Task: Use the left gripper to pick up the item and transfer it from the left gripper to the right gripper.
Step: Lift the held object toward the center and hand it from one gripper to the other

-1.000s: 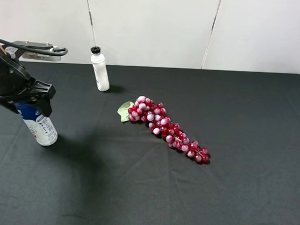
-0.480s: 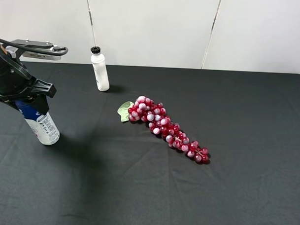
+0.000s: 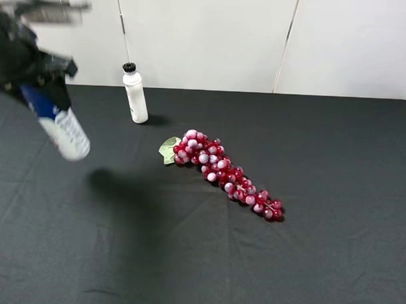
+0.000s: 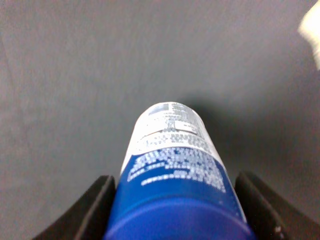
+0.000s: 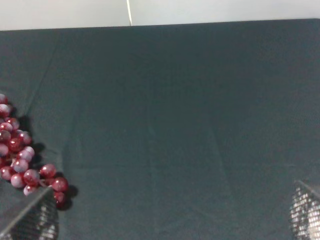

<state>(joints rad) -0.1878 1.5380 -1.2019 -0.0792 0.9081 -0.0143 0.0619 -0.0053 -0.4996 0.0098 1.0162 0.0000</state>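
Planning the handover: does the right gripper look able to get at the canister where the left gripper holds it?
Probably not yet. The canister hangs tilted in the left gripper over the table's far left; the right gripper, jaws open, sees only grapes and bare table. Nothing blocks the way.

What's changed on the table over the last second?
The left gripper, already clamped on the canister, has lifted it clear of the black cloth. The canister now hangs tilted and motion-blurred in the air, with its shadow lying apart from it on the cloth. Nothing was let go. The grapes and the white bottle are where they were.
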